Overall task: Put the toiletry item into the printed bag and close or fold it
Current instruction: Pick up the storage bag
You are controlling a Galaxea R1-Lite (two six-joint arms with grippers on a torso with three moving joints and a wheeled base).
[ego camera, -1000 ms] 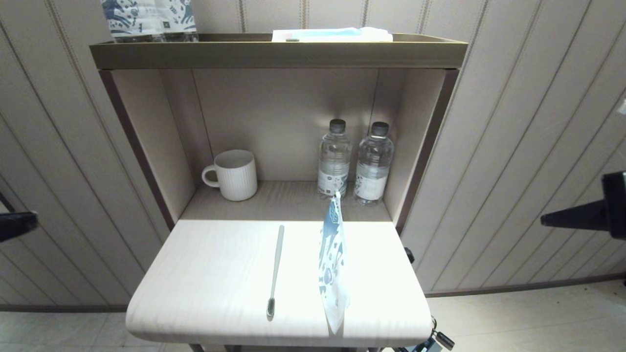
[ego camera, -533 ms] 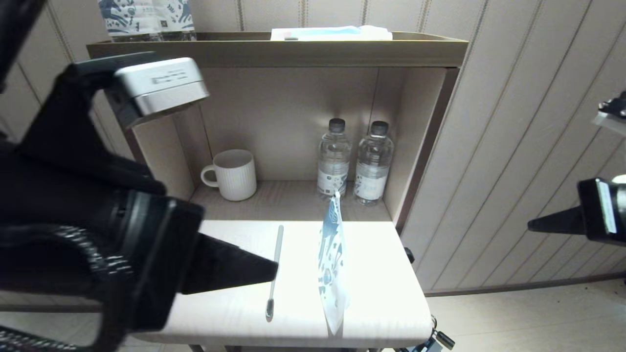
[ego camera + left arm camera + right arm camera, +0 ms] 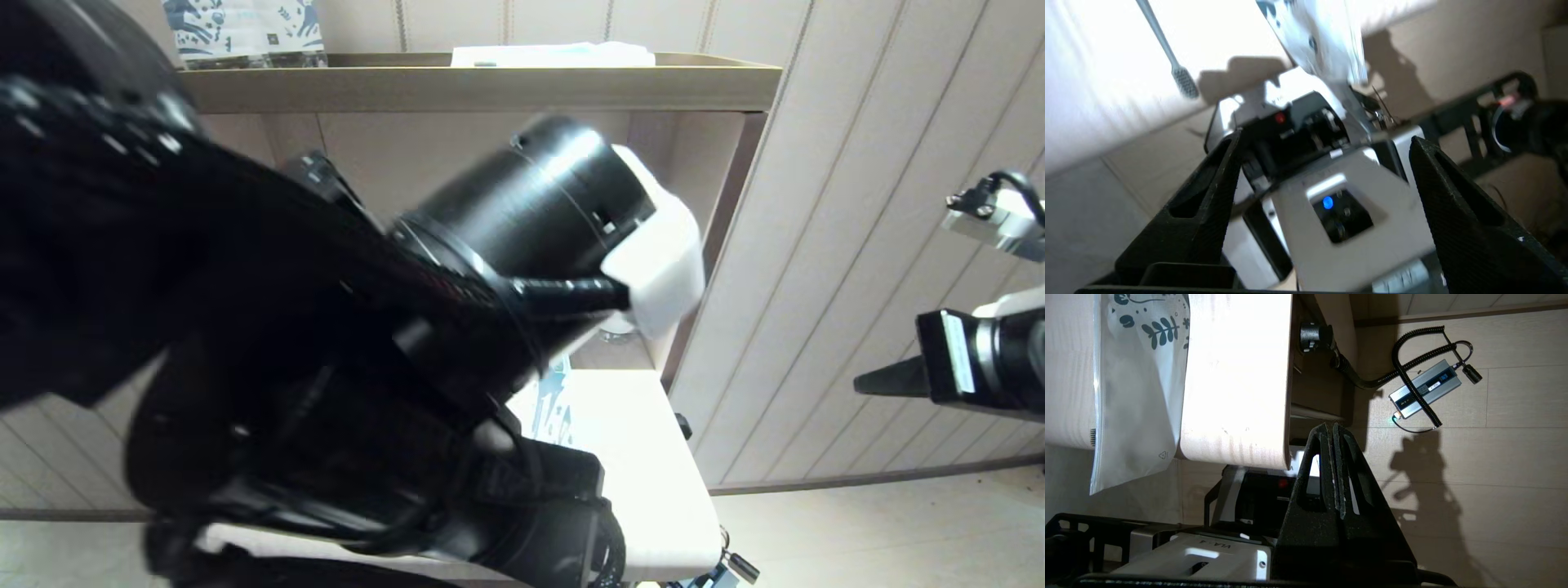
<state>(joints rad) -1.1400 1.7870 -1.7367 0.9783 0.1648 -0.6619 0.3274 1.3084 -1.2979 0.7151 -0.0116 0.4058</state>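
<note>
toothbrush [image 3: 1166,49] lies flat on the pale wooden bench [image 3: 645,457], its dark bristle head toward the bench's front edge, seen only from the left wrist camera. printed bag [image 3: 1137,388] lies on the same bench beside the toothbrush and apart from it, its plain white end hanging past the front edge; in the head view only a sliver of its blue print [image 3: 555,400] shows. left arm [image 3: 343,351] fills most of the head view from 9 o'clock to the centre, hiding the bench's left half. left gripper [image 3: 1323,163] hangs out in front of the bench edge over the robot's base, fingers [image 3: 1204,196] spread wide and holding nothing. right gripper [image 3: 1336,433] sits at 3 o'clock in the head view [image 3: 886,380], well off the bench's right side, fingers pressed together and empty. wrapped bottles [image 3: 245,28] stand on the top shelf [image 3: 490,82] at 11 o'clock.
</note>
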